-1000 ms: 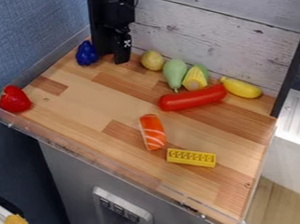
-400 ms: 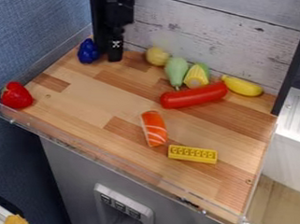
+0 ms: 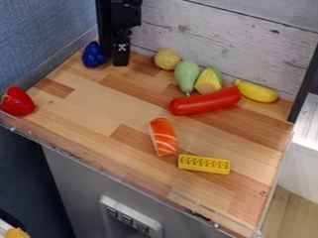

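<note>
At the upper left of the wooden board, the black gripper (image 3: 120, 53) hangs low at the back corner. Close to its left side stands a dark blue toy (image 3: 94, 54). Right of it, along the back, are a round yellowish fruit (image 3: 167, 59), a pale green pear-like toy (image 3: 187, 76), a yellow corn piece (image 3: 207, 82) and a banana (image 3: 257, 91). A long red sausage-like toy (image 3: 205, 101) lies diagonally in front of the corn. Nearer the front are an orange salmon piece (image 3: 163, 136) with white stripes and a yellow toy brick (image 3: 204, 163).
A red bell pepper-like toy (image 3: 17, 102) sits in the left corner of the wooden board (image 3: 90, 100). A clear low rail (image 3: 113, 169) borders the front edge. Behind rises a whitewashed plank wall (image 3: 225, 39), with a dark post (image 3: 313, 68) at the right.
The gripper has shifted slightly left and its lower end has turned a little, coming nearer the blue toy. The toys keep their places on the board.
</note>
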Controlling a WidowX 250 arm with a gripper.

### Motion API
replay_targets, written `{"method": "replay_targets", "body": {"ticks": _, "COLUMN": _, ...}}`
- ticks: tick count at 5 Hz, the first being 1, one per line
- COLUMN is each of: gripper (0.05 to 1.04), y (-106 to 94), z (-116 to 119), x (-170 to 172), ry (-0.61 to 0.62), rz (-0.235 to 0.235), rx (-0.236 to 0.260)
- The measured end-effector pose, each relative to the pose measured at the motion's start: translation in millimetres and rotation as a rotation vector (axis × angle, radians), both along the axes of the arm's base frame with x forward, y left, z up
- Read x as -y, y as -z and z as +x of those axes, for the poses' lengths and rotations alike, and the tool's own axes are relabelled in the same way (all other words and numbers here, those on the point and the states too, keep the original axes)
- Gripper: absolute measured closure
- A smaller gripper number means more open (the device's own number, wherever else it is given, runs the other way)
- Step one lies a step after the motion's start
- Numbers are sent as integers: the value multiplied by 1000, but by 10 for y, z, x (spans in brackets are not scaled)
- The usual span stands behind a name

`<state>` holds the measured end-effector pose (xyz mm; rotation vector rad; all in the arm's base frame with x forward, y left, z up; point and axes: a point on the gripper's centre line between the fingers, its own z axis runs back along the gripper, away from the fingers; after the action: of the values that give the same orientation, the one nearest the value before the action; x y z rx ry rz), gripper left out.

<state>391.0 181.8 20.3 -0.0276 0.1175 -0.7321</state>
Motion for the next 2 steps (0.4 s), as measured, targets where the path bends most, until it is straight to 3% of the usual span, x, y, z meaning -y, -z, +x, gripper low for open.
{"method": "replay_targets", "body": {"ticks": 2, "gripper": 133, "y": 112, "z": -110, "x": 55, "ry": -186, "rz": 8, "rx": -12}}
